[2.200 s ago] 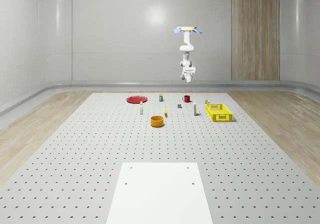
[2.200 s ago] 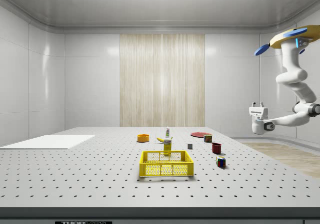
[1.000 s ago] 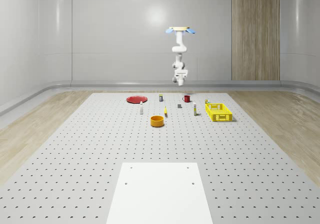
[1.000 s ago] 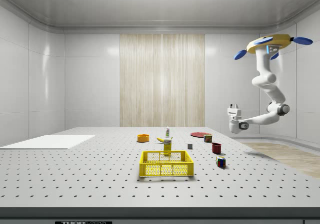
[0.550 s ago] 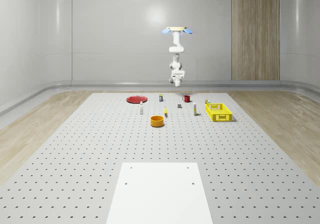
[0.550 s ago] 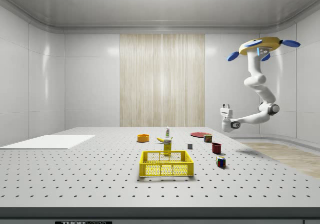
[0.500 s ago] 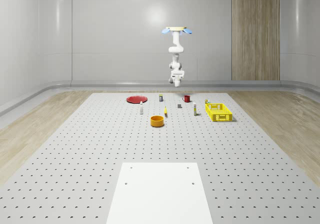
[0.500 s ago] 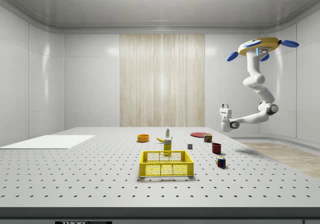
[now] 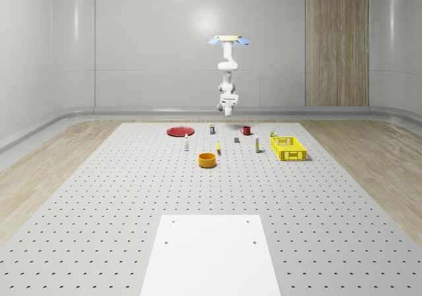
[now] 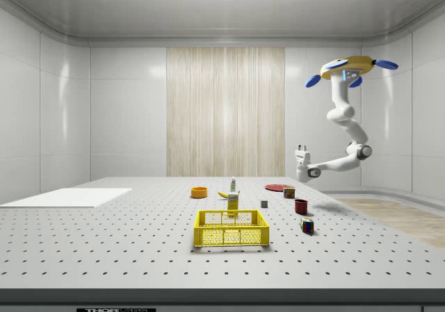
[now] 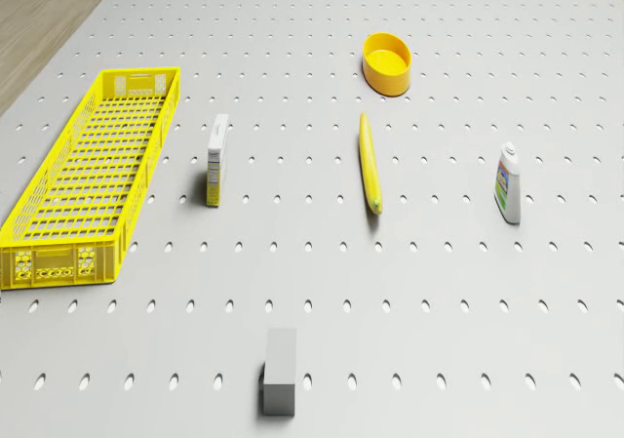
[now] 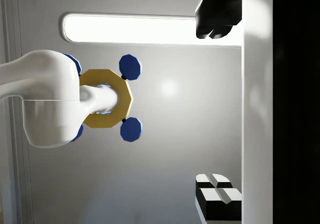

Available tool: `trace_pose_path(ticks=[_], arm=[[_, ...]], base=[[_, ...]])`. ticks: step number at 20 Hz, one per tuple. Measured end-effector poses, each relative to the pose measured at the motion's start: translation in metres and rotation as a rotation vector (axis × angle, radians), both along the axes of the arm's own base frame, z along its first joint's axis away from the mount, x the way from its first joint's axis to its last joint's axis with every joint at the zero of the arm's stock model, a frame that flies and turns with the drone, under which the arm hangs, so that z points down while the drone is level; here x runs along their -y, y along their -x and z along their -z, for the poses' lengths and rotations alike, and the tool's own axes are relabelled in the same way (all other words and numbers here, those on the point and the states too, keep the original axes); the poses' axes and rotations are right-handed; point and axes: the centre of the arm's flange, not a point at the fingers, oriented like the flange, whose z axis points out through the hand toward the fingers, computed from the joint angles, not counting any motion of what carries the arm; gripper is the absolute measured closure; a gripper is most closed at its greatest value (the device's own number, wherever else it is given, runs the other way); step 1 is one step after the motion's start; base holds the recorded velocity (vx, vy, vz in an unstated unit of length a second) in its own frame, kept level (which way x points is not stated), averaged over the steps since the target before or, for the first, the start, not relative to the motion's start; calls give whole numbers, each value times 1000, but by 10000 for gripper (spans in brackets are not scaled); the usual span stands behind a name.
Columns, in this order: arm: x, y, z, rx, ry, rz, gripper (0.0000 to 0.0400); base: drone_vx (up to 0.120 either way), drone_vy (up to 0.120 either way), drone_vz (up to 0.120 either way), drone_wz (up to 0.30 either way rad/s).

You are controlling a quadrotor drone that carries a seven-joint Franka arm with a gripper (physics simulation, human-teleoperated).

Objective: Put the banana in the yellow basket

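One banana (image 11: 369, 163) is seen lying flat on the perforated table (image 11: 439, 292), between an orange bowl (image 11: 386, 63) and a white bottle (image 11: 507, 184), its long axis pointing toward the bowl. The yellow basket (image 11: 93, 179) sits well apart, beyond a small upright carton (image 11: 216, 160). The drone (image 10: 348, 67) hovers high over the table's far edge — the gripper (image 10: 302, 149) points upward with fingers spread, the banana far below. No label writing can be read.

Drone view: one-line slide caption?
Banana lies on the perforated table, apart from the empty yellow basket.
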Motion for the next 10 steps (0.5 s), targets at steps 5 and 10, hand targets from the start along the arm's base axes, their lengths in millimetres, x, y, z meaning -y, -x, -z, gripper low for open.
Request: trace_pose_path(ticks=[5, 10], arm=[[-9, 0, 1, 4, 88, 2, 0], [-28, 1, 6, 7, 290, 8, 0]], base=[[120, -120, 0, 0], [120, -120, 0, 0]])
